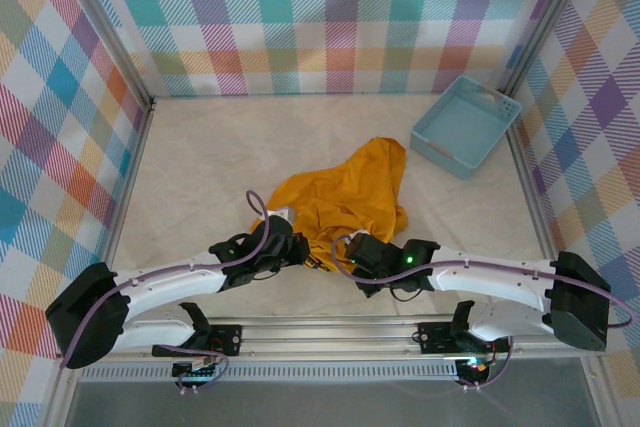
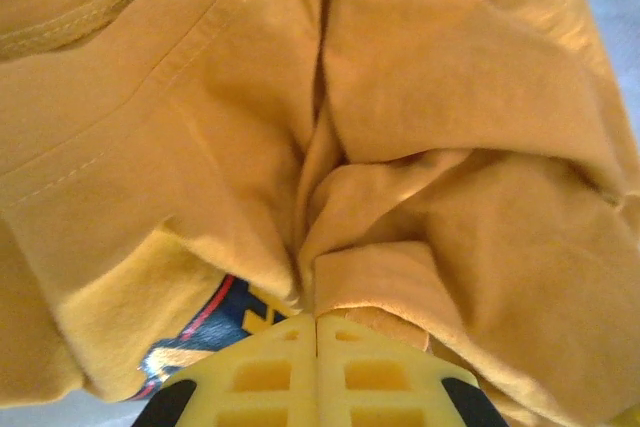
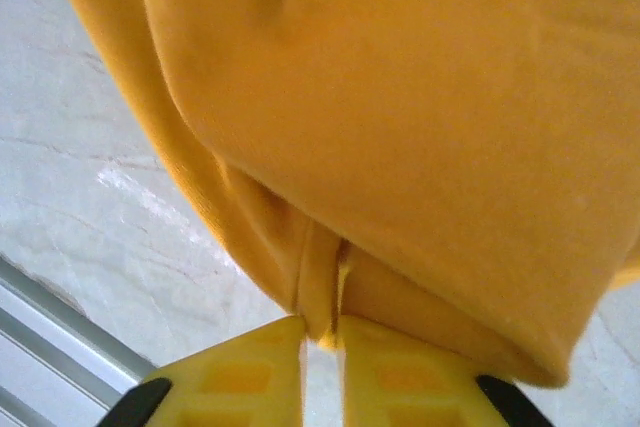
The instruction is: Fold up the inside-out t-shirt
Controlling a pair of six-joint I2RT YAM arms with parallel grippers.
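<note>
The inside-out t-shirt [image 1: 345,197] is a mustard-orange bunch in the middle of the table, drawn toward the near edge. My left gripper [image 1: 300,249] sits at its near left corner. In the left wrist view the yellow jaws are pressed together at the left gripper [image 2: 317,317] with folds of the t-shirt [image 2: 420,97] pinched at the tips; a patch of dark blue print [image 2: 215,322] shows beside them. My right gripper [image 1: 352,253] is at the near right corner. In the right wrist view the right gripper [image 3: 322,325] has a narrow slit between its jaws with a fold of t-shirt [image 3: 400,97] caught at the tips.
A light blue basket [image 1: 465,125] stands at the back right by the checkered wall. White table surface [image 1: 200,167] lies around the shirt. The metal rail [image 1: 330,329] of the table's near edge runs just on the near side of both grippers.
</note>
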